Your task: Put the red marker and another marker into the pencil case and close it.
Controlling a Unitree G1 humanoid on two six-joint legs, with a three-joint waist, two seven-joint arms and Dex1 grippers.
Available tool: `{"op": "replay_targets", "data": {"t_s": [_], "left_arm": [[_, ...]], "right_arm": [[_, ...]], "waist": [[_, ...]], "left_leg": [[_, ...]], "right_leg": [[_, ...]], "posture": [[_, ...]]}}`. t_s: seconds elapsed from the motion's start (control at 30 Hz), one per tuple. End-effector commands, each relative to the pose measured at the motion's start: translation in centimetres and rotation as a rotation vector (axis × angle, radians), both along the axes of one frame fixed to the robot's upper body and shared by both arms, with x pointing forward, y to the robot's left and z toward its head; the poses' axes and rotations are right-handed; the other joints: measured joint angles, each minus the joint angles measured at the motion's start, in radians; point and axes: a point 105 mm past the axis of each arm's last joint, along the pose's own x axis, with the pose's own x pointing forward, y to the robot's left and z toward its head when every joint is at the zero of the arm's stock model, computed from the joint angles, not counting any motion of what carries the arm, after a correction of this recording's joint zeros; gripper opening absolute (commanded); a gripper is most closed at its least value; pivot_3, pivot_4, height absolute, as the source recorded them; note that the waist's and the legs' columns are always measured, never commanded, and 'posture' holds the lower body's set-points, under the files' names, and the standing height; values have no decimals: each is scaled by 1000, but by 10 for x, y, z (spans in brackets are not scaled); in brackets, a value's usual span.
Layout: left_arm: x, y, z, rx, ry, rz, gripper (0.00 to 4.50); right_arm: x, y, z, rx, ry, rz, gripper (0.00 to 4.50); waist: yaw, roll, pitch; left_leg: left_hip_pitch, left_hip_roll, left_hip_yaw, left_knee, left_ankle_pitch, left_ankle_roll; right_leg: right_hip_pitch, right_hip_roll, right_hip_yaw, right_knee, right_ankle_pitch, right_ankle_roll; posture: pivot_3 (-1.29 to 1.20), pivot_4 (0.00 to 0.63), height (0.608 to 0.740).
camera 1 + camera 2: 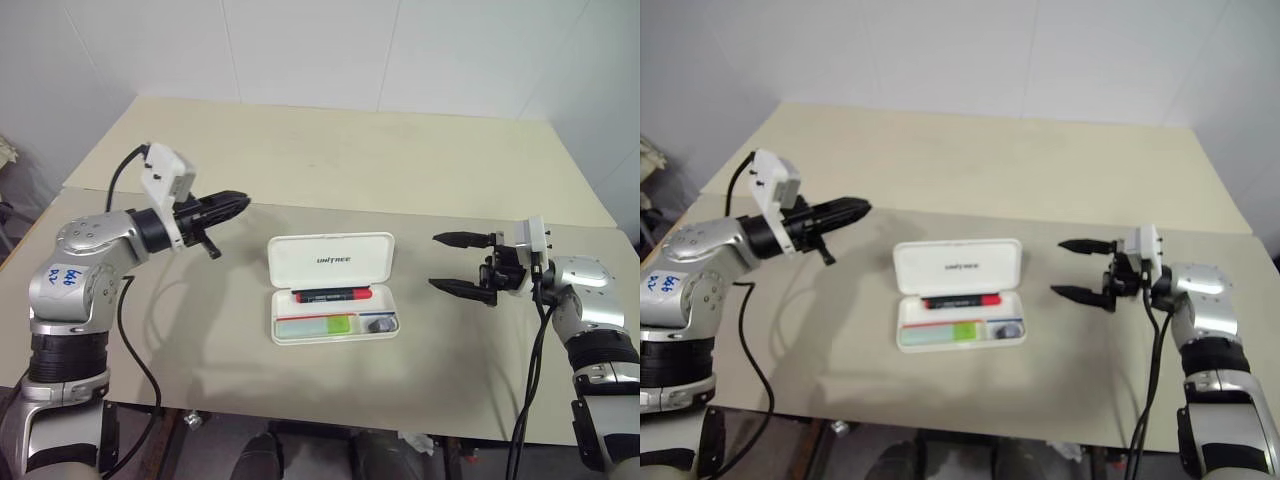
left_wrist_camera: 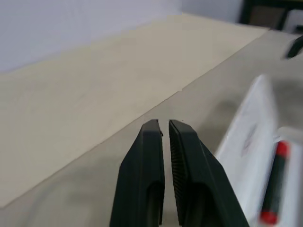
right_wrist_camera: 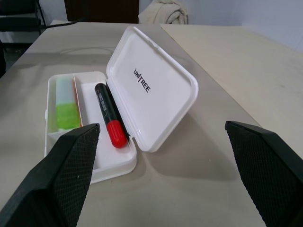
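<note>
We see the white hard-shell pencil case (image 1: 331, 288) lying open near the middle of the beige table (image 1: 400, 160), well short of its front edge, lid (image 1: 330, 261) folded back toward the far edge. The slim red marker with black sections (image 1: 332, 295) lies in the long compartment just beside the hinge. The chunky pale mint-green marker with a lime cap (image 1: 315, 326) lies in the front compartment, a small grey-blue stubby object (image 1: 379, 324) at the tray's right end. Our left gripper (image 1: 236, 204) hovers over the table left of the case, fingers clenched together, empty. Our right gripper (image 1: 455, 262) hangs right of the case, fingers spread wide, grasping nothing.
</note>
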Motion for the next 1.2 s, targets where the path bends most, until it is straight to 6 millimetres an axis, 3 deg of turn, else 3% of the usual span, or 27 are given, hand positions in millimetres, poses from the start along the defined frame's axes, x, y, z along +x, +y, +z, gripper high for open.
{"op": "replay_targets", "data": {"t_s": [0.03, 0.2, 0.33, 0.43, 0.7, 0.83, 0.97, 1.2], "left_arm": [[6, 28, -4, -13, 25, 47, 333], [24, 38, -23, -68, 123, 32, 333], [28, 22, -38, -108, 229, -113, 333], [26, 2, -30, -197, 249, -277, 333], [42, -11, -36, -187, 312, -334, 333], [38, -29, -44, -160, 387, -444, 333], [32, -39, -67, -102, 469, -503, 333], [23, -64, -53, -60, 432, -658, 333]], "right_arm": [[-9, -2, 12, 8, -76, 58, 4500], [-7, -2, 10, -1, -71, 56, 4500], [-7, -1, 11, -1, -77, 57, 4500], [-7, -3, 12, -2, -81, 53, 4500], [-8, -6, 13, -5, -85, 43, 4500], [-9, -7, 12, -4, -88, 39, 4500], [-10, -7, 11, 6, -91, 36, 4500], [-16, -12, 13, 32, -78, 35, 4500]], "waist": [[0, 0, 0], [0, 0, 0], [5, 0, 0], [7, 0, 0], [-2, 0, 0], [-1, 0, 0], [-1, 0, 0], [0, 0, 0]], "left_leg": [[0, 0, 0, 0, 0, 0], [0, 0, 1, 0, 0, 0], [0, -1, 0, 1, 0, 0], [-1, -1, 1, 1, 0, 0], [-2, -1, 2, 1, 0, 0], [-2, -2, 2, 1, 0, 0], [-2, -1, 2, 1, 0, 0], [-2, -1, 2, 1, 0, 0]], "right_leg": [[0, 0, 0, 0, 0, 0], [-1, 0, 0, 0, 0, 0], [-1, 0, 0, 1, 0, 0], [-1, 0, -1, 1, 0, 0], [-3, 1, 0, 2, 0, 0], [-2, 1, 0, 2, 0, 0], [-3, 1, 0, 1, 0, 0], [-3, 1, 1, 2, 0, 0]], "posture": [[0, 150, 740], [0, 150, 740], [0, 150, 740], [0, 150, 740], [0, 150, 740], [0, 150, 740], [0, 150, 740], [0, 150, 740]]}}
